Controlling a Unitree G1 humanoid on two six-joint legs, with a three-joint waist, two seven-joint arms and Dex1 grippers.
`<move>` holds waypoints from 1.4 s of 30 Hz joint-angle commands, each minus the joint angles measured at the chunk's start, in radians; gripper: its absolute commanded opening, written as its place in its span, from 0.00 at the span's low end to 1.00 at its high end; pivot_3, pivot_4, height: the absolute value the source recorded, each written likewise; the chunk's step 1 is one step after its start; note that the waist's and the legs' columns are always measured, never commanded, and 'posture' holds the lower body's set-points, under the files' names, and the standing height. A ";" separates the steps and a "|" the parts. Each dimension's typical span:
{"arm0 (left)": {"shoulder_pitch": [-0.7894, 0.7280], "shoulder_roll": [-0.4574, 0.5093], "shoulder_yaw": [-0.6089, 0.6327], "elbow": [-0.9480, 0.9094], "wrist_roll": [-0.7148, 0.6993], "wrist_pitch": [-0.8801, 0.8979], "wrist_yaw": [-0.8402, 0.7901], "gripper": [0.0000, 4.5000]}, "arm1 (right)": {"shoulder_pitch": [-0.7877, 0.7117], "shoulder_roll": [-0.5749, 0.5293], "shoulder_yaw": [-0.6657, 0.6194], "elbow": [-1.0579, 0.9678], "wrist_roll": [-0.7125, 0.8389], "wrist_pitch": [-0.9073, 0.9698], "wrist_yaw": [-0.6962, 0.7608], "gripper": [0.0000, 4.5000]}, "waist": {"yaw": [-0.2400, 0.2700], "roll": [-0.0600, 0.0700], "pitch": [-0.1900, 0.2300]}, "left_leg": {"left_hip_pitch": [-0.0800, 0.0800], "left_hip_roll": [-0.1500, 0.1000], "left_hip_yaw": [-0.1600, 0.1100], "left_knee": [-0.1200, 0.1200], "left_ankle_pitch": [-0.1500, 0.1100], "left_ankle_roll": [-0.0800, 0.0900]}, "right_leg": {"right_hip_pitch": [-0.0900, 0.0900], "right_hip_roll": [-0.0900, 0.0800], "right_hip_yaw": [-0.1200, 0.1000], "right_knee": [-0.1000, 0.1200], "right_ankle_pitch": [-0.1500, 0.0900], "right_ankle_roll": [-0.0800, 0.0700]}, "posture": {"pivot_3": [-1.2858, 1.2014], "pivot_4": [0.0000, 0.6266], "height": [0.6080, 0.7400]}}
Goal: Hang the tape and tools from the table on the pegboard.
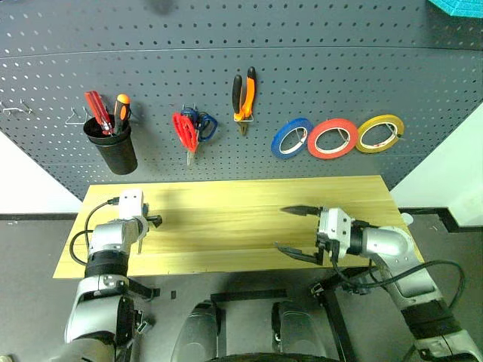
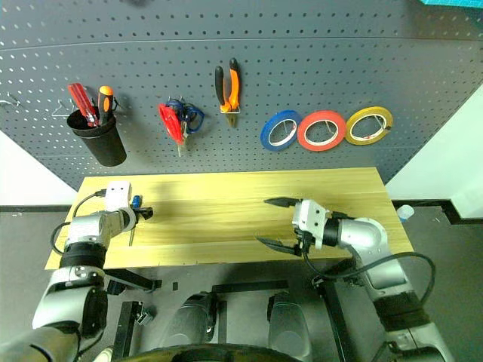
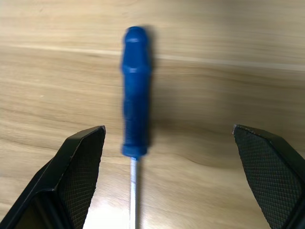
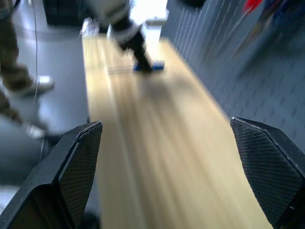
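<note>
Dark grey pegboard [image 1: 226, 68] fills the wall behind a light wooden desk [image 1: 234, 226]. On the pegboard hang 3 tape rolls in a row: blue [image 1: 291, 138], red-orange tape [image 1: 333, 138] and yellow [image 1: 379, 133], each overlapping or touching its neighbour. To their left the pliers [image 1: 244, 96] hang with orange-and-black handles up. Further left the red scissors [image 1: 185, 133] hang with a blue-handled pair [image 1: 205, 124] just behind them. At the far left a black cup [image 1: 112, 147] holds 2 screwdrivers, 1 red-handled [image 1: 96, 110] and 1 orange-handled [image 1: 121, 110].

Only the blue screwdriver [image 3: 136, 90] lies on the desk, near its left end, flat on the wood with its steel shaft pointing toward the robot. The left gripper [image 3: 167, 181] hangs over it, fingers spread wide on either side of the shaft end, not touching it.

The right gripper [image 1: 298, 232] sits above the desk's right half near the front edge, pointing left along the desk, fingers spread wide and holding nothing.
</note>
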 commanded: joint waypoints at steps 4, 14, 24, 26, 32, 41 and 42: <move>-0.112 0.073 0.019 0.262 -0.004 -0.102 -0.030 1.00 | 0.059 -0.033 -0.014 0.030 -0.040 -0.084 -0.008 1.00 | -0.003 0.000 0.000 | 0.000 0.000 0.000 0.000 0.000 0.000 | 0.000 0.000 0.000 0.000 0.000 0.000 | 0.47 0.18 1.00; -0.189 0.114 -0.006 0.520 0.015 -0.244 -0.080 0.80 | 0.092 -0.045 -0.027 0.022 -0.040 -0.091 -0.031 1.00 | -0.020 -0.001 0.000 | 0.000 0.000 0.000 0.000 0.000 0.000 | 0.000 0.000 0.000 0.000 0.000 0.000 | 0.46 0.20 1.00; -0.196 0.115 -0.015 0.557 0.018 -0.301 -0.103 0.09 | 0.094 -0.051 -0.026 0.018 -0.044 -0.090 -0.050 1.00 | -0.024 -0.001 0.000 | 0.000 0.000 0.000 0.000 0.000 0.000 | 0.000 0.000 0.000 0.000 0.000 0.001 | 0.46 0.19 1.00; -0.180 0.115 -0.027 0.532 0.026 -0.333 -0.117 0.09 | 0.085 -0.049 -0.026 0.014 -0.042 -0.091 -0.051 1.00 | -0.024 -0.001 0.000 | 0.000 0.000 0.000 0.000 0.000 0.000 | 0.000 0.000 0.000 0.000 0.000 0.001 | 0.46 0.19 1.00; 0.162 0.129 -0.106 -0.011 0.011 -0.662 -0.373 0.09 | 0.011 -0.024 -0.038 -0.031 0.037 -0.066 -0.038 1.00 | -0.036 0.000 0.000 | 0.000 0.000 0.001 -0.002 0.000 -0.001 | -0.001 -0.001 0.001 0.000 0.001 -0.001 | 0.46 0.17 1.00; 0.531 0.143 0.063 -0.684 -0.272 -0.737 -0.581 0.09 | -0.138 0.038 -0.064 -0.115 0.248 0.161 -0.033 1.00 | -0.016 0.001 -0.002 | 0.000 0.000 0.002 -0.005 0.000 -0.001 | -0.003 -0.001 0.003 -0.001 0.000 -0.009 | 0.49 0.13 1.00; 0.531 0.139 0.084 -0.701 -0.292 -0.744 -0.578 0.09 | -0.146 0.040 -0.066 -0.114 0.251 0.168 -0.031 1.00 | -0.012 0.001 -0.002 | 0.000 0.000 0.002 -0.004 0.000 -0.001 | -0.003 -0.002 0.003 -0.001 0.000 -0.008 | 0.49 0.13 1.00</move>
